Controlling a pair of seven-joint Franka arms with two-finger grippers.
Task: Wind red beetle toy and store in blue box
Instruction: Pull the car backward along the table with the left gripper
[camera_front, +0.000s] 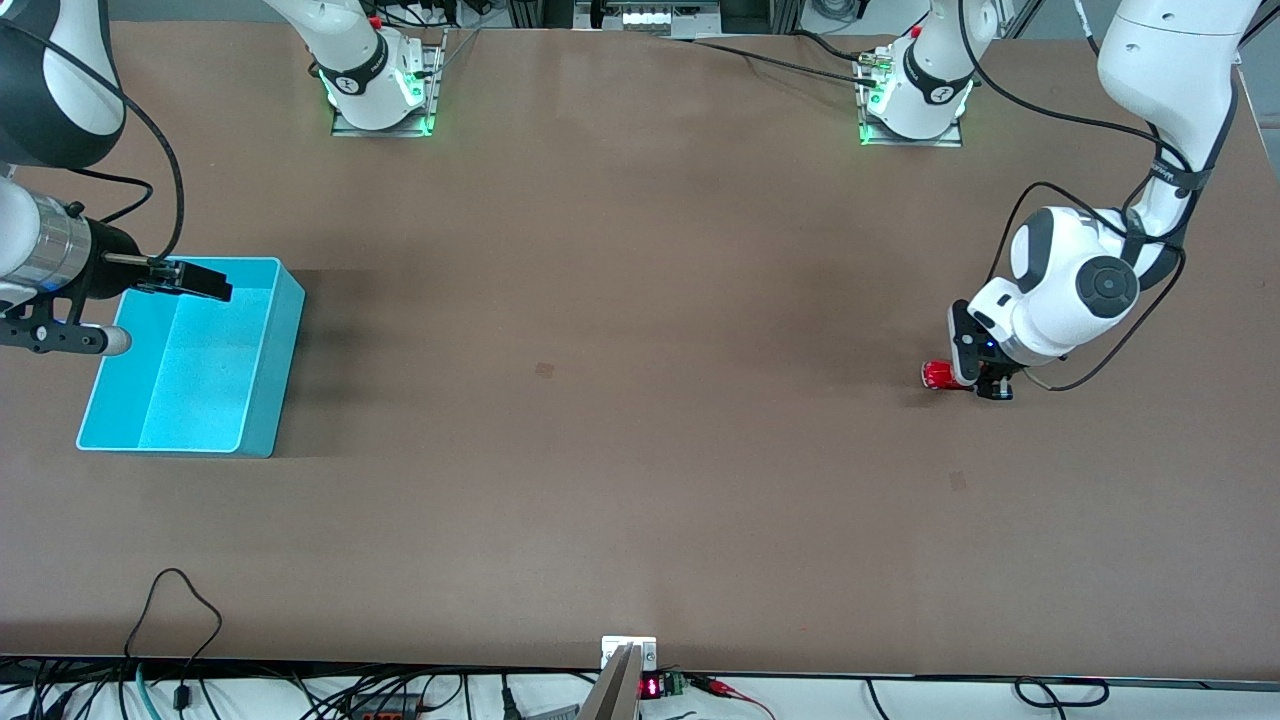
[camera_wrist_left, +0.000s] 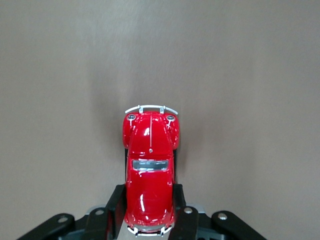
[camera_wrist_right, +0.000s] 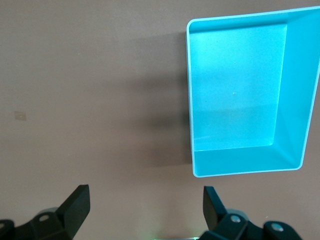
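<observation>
My left gripper (camera_wrist_left: 149, 215) clamped on red beetle toy (camera_wrist_left: 150, 170), on table at left arm's end | toy's long axis points straight out from my fingers | my right gripper (camera_wrist_right: 145, 212) open, waiting over blue box (camera_front: 255, 400), well apart at right arm's end

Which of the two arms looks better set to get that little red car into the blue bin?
The left, probably: the left gripper is already shut on the red beetle toy at its end of the table. The right gripper hangs open and empty by the blue box, holding nothing.
</observation>
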